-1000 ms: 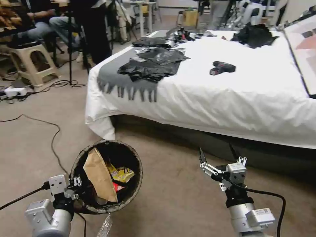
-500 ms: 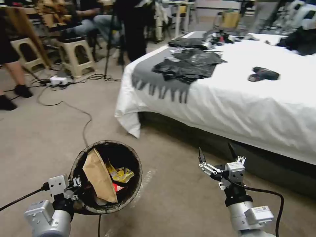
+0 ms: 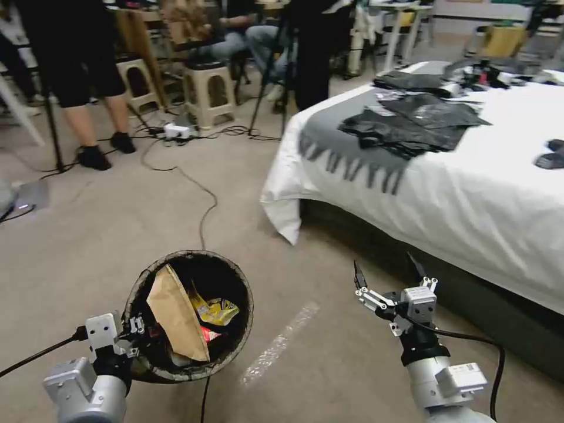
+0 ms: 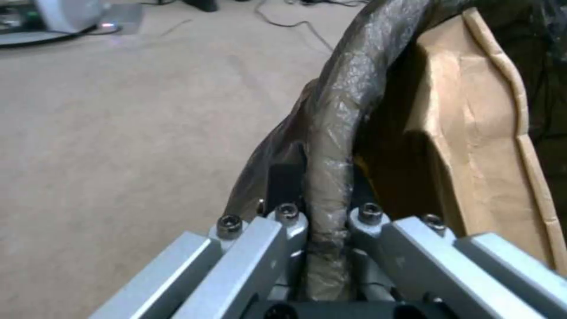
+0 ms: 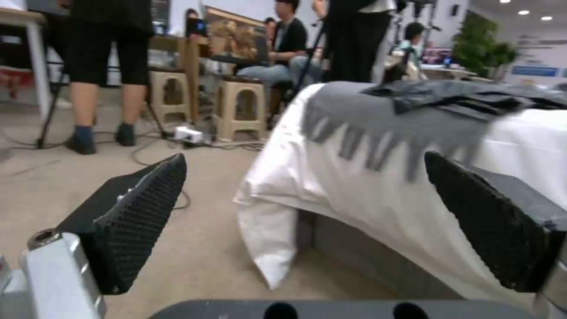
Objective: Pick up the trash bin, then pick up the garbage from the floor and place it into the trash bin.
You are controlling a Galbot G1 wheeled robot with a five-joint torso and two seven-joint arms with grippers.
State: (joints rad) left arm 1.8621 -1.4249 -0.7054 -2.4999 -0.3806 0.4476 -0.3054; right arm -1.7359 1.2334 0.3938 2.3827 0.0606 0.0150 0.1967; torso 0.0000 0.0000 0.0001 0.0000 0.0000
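So the left gripper (image 3: pixel 139 329) is clamped on the rim of the trash bin (image 3: pixel 244 288), holding it low at the robot's left. Inside sit a brown paper bag (image 3: pixel 176 314) and a yellow snack wrapper (image 3: pixel 218 310). The right gripper (image 3: pixel 388 275) hangs empty, fingers spread wide, near the bed (image 3: pixel 470 200).

The setting was a robotics lab staged as a bedroom: a made bed (image 3: pixel 470 194) stood on carpet amid tripods, floor cables (image 3: pixel 200 194), plastic stools (image 3: pixel 208 94) and seated onlookers.
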